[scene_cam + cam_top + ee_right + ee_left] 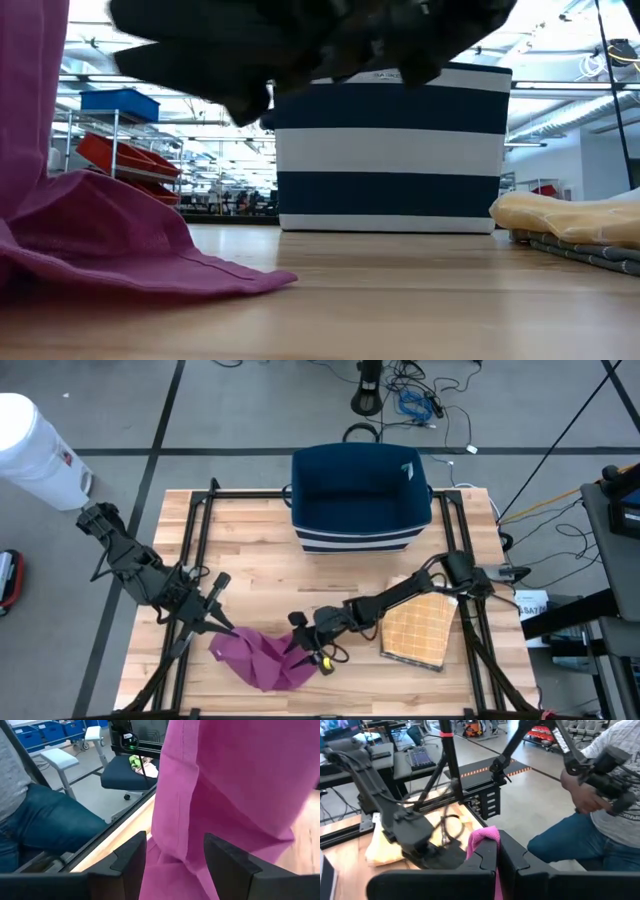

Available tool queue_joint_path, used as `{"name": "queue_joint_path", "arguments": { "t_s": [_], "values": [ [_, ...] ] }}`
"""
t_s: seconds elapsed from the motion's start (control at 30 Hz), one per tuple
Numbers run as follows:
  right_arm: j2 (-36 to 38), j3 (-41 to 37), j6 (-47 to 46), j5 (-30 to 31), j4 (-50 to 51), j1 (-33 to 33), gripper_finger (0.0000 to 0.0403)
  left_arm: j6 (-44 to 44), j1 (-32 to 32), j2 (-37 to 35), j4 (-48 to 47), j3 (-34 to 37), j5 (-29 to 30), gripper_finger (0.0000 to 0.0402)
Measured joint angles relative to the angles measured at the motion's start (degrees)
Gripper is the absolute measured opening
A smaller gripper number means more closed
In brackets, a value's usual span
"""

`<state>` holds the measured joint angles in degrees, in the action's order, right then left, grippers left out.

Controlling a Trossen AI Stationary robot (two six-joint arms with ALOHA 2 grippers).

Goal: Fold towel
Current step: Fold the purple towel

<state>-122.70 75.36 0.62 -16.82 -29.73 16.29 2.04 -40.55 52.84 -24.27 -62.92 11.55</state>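
Low across the table, we saw cloth, bin and arm.

A magenta towel (90,240) draped down at left onto the wooden table (400,300); behind stood a navy-and-white striped bin (390,160), a yellow cloth (570,218) at right, dark arm parts overhead.

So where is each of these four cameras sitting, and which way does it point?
High: above, looking down; both arms, magenta towel, striped bin.
Low: at table height, facing the bin; dark arm overhead.
Left wrist: behind shut left claw pinching towel.
Right wrist: behind open right claw straddling towel.
All share the towel.
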Motion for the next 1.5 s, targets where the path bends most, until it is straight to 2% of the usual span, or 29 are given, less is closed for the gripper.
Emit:
{"name": "queue_joint_path", "arguments": {
  "t_s": [0.2, 0.33, 0.8, 0.97, 1.2, 1.37, 1.5],
  "values": [
    [-5.27, 7.08, -0.01, 0.70, 7.00, -0.40, 0.0183, 0.00, 0.45, 0.00, 0.48, 0.02, -0.02, 0.0000],
    [-7.58, 9.74, -0.40, 1.72, 8.16, -0.61, 0.0183, 0.04, 0.45, 0.00, 0.49, 0.02, -0.02, 0.0000],
    [-8.23, 10.81, 0.04, -1.75, 4.63, 0.04, 0.0180, 2.16, 0.45, 0.00, 0.63, 0.02, 1.37, 0.0000],
    [-8.23, 10.81, 0.90, -1.63, 4.62, 0.47, 0.0136, 3.86, 0.46, 0.00, 1.26, 0.02, 3.50, 0.0000],
    [-8.23, 10.79, 4.30, -1.58, 5.55, 0.70, 0.0012, 4.46, 0.46, 0.00, 1.35, 0.02, 4.44, 0.0000],
    [-8.19, 10.78, 4.57, -1.29, 7.31, 0.68, 0.0001, 4.18, 0.44, 0.00, 1.30, 0.02, 4.43, 0.0000],
    [-5.86, 10.70, 5.24, -1.25, 12.93, 0.68, 0.0001, 4.07, 0.41, 0.00, 1.26, 0.02, 4.02, 0.0000]
  ]
}}
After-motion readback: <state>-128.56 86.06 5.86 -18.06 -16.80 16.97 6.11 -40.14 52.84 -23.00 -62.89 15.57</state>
